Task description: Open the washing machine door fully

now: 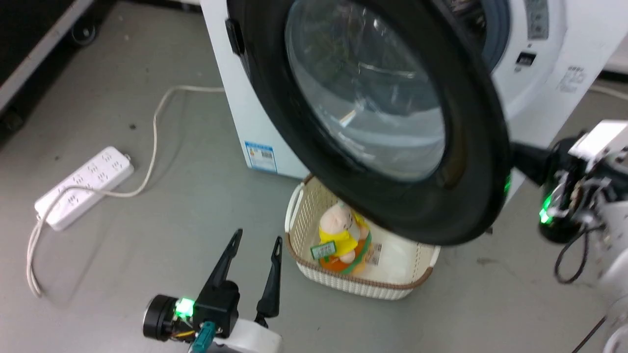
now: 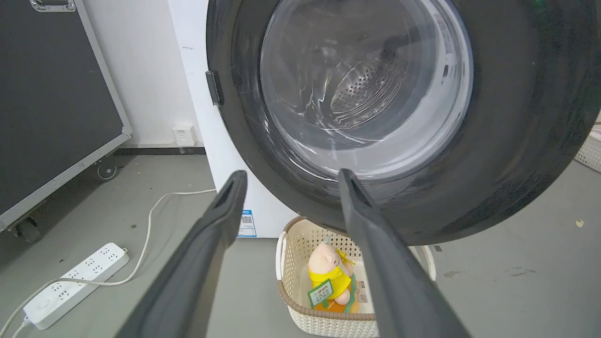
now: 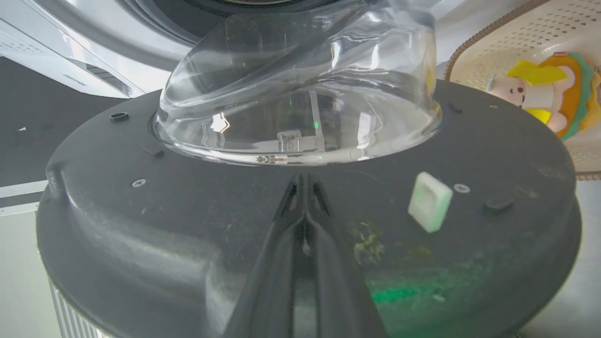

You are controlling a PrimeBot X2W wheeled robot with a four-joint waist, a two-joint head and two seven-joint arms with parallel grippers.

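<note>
While the door (image 1: 478,147) stands out over the basket (image 1: 343,285), the right end effector (image 3: 304,180), pressed together, points at its inner face; the left end effector (image 1: 258,236) hangs spread nearby.

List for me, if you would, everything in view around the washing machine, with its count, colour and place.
washing machine: one, white, on the grey floor
washing machine door: one, black ring with a clear glass bowl, standing open above the basket
basket: one, cream with a brown rim, on the floor under the door
plush toy: one, yellow, orange and pink, inside the basket
power strip: one, white with a white cable, on the floor left of the machine
wheeled case: one, black with metal edging, far left
left gripper: one, dark, open, low, left of the basket
right gripper: one, dark, shut, tips at the door's inner face near the bowl
</note>
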